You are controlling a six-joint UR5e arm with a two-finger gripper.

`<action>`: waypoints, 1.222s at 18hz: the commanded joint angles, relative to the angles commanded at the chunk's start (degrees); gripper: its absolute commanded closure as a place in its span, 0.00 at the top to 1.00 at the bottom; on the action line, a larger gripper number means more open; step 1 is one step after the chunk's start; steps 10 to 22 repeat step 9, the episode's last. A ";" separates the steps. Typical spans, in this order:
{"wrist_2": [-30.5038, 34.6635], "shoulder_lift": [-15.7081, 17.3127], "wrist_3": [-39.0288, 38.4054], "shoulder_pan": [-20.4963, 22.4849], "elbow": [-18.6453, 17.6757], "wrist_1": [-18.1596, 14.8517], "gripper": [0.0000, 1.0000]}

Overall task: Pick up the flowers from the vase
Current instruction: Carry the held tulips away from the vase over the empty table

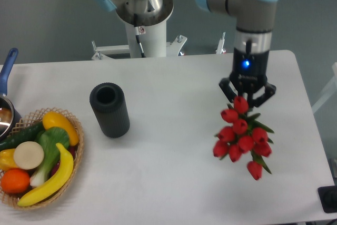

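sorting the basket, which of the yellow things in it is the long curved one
The banana, lying along the right-hand rim of the woven basket. The other yellow pieces, one at the top and one at the left, are short and rounded.

Silver-grey tube segments with pale blue joint caps are seen, a white base column bearing a small label, and a black pincer [247,96] lit blue above.

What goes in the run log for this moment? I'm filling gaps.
gripper: shut on flowers | flowers: out of vase, right side | vase: upright, empty | basket: untouched
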 joint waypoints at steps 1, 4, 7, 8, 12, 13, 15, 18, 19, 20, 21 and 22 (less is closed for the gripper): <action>1.94 0.00 0.00 -0.35 0.00 -1.93 0.07; 2.84 -0.09 0.17 -0.44 0.00 -5.38 0.07; 3.28 -0.71 0.09 -0.44 1.05 -6.96 0.08; 4.15 -1.23 0.09 -0.53 1.23 -7.05 0.07; 4.68 -1.50 0.00 -0.62 1.23 -7.14 0.07; 4.68 -1.50 0.00 -0.62 1.23 -7.14 0.07; 4.68 -1.50 0.00 -0.62 1.23 -7.14 0.07; 4.68 -1.50 0.00 -0.62 1.23 -7.14 0.07; 4.68 -1.50 0.00 -0.62 1.23 -7.14 0.07; 4.68 -1.50 0.00 -0.62 1.23 -7.14 0.07; 4.68 -1.50 0.00 -0.62 1.23 -7.14 0.07; 4.68 -1.50 0.00 -0.62 1.23 -7.14 0.07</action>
